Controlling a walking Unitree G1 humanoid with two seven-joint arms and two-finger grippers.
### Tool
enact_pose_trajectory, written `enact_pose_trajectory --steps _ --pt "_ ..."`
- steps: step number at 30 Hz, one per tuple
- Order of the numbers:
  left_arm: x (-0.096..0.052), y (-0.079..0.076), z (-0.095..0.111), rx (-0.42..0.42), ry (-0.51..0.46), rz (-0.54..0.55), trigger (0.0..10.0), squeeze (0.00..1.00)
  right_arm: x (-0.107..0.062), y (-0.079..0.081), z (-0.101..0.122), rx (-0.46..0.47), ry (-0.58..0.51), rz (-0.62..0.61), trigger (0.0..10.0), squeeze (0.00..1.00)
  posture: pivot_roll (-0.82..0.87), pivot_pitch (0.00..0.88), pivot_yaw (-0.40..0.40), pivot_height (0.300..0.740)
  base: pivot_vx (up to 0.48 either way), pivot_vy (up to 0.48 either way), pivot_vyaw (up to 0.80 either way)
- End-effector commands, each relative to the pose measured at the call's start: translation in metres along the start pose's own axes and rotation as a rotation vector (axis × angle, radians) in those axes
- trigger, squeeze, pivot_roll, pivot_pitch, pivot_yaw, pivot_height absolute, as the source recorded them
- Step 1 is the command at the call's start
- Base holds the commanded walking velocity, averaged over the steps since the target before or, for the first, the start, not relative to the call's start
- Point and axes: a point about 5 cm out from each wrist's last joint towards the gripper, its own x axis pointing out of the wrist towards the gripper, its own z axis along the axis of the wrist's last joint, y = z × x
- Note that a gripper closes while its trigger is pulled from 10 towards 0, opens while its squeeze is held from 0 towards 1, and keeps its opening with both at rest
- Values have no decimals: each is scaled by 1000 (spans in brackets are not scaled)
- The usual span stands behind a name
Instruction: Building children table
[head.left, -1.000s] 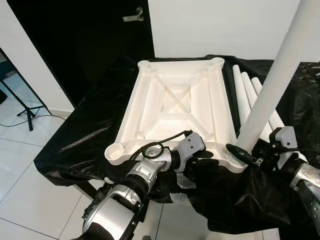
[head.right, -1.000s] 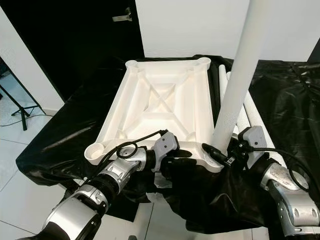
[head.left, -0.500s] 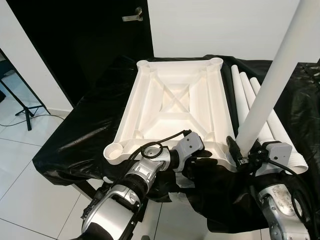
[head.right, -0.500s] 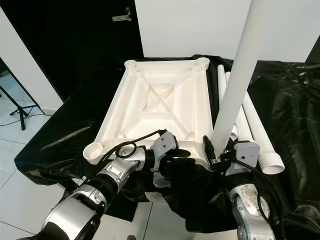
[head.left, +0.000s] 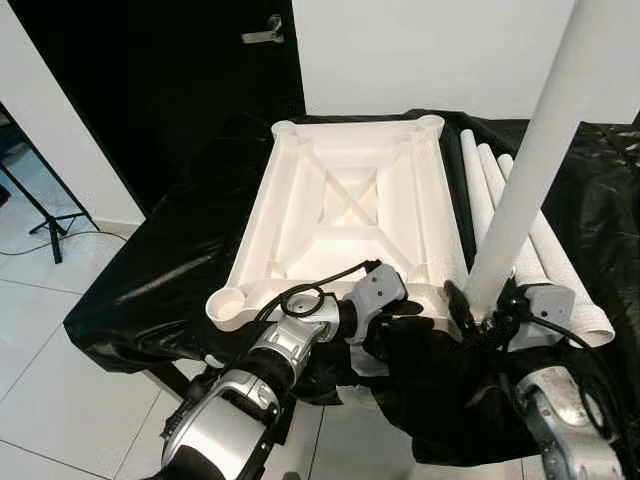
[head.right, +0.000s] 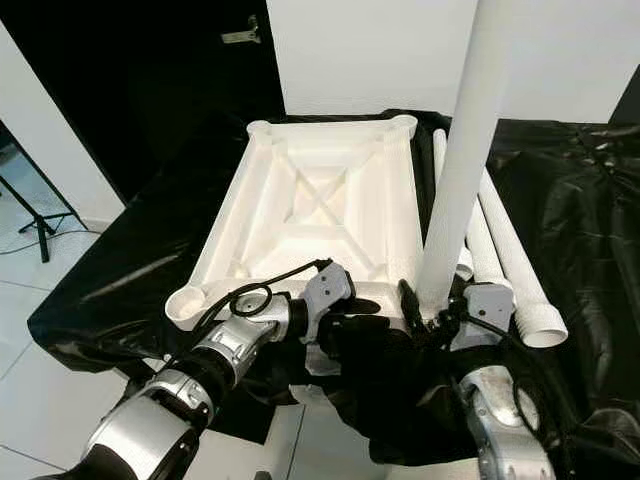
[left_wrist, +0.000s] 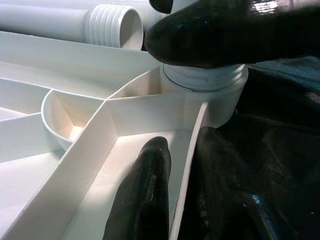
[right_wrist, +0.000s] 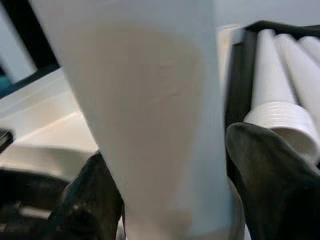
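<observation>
The white table top (head.left: 350, 215) is laid upside down on a black sheet (head.left: 170, 270), ribs facing up. A long white leg (head.left: 520, 190) is stood upright in the near right corner socket (left_wrist: 205, 95), and its ridged end is seen sitting a little way in. Two or three more legs (head.left: 490, 180) are laid on the sheet just beside the top, on the robot's right.

The leg is held low down by the right gripper (right_wrist: 170, 200), with one black finger closed on each side of it. The near rim of the top is pinched by the left gripper (left_wrist: 185, 165), one finger inside the wall and one outside.

To do this step well, the leg should be kept straight up and turned or pushed gently, while the top is held still so it cannot slide on the slippery sheet.

The upper end of the leg is cut off. How deep it sits cannot be told. The near edge of the top is partly hidden by the arms and the folded sheet.
</observation>
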Motion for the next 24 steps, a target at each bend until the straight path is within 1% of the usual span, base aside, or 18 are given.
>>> enact_pose_trajectory --steps 1,4,5,6,7,8,9,10,11,12,14,18,21,24 --pt "0 -22 -26 -95 74 -176 10000 0 0 -7 -1 -1 7 25 10000 0 68 0 57 740 0 0 0" --pt "0 -22 -27 -98 73 -175 10000 0 2 -13 5 -13 -4 85 10000 0 68 0 58 740 0 0 0" --pt "0 -22 -27 -99 73 -175 10000 0 3 -14 7 -25 -2 125 10000 0 68 0 57 740 0 0 0" --pt "0 -22 -27 -99 73 -175 10000 0 3 -14 7 -25 -2 125 10000 0 68 0 57 740 0 0 0" --pt "0 -22 -27 -99 73 -175 10000 0 4 -14 8 -35 1 153 10000 0 68 0 57 740 0 0 0" --pt "0 -23 -27 -99 73 -175 10000 0 5 -15 8 -40 27 209 10000 0 69 0 58 740 0 0 0" --pt "0 -23 -27 -99 72 -175 10000 0 5 -16 8 -59 48 261 8902 0 71 0 58 740 0 0 0" --pt "0 -23 -27 -98 72 -174 10000 0 5 -17 8 -70 66 298 2431 0 72 0 58 740 0 0 0" --pt "0 -23 -27 -98 72 -174 10000 0 5 -17 8 -70 66 298 2431 0 72 0 58 740 0 0 0" --pt "0 -23 -27 -98 72 -174 10000 0 4 -18 7 -76 75 321 0 0 74 0 59 740 0 0 0" --pt "0 -22 -27 -98 73 -173 10000 0 3 -19 8 -78 87 377 0 0 75 0 59 740 0 0 0" --pt "-1 -22 -27 -98 75 -173 10000 0 1 -20 6 -79 106 412 0 0 75 0 60 740 0 0 0" --pt "-1 -22 -28 -99 77 -174 10000 0 0 -21 4 -68 116 414 0 0 76 0 61 740 0 0 0" --pt "-1 -23 -28 -99 78 -175 10000 0 -1 -18 0 -35 131 397 0 0 74 0 61 740 0 0 0"
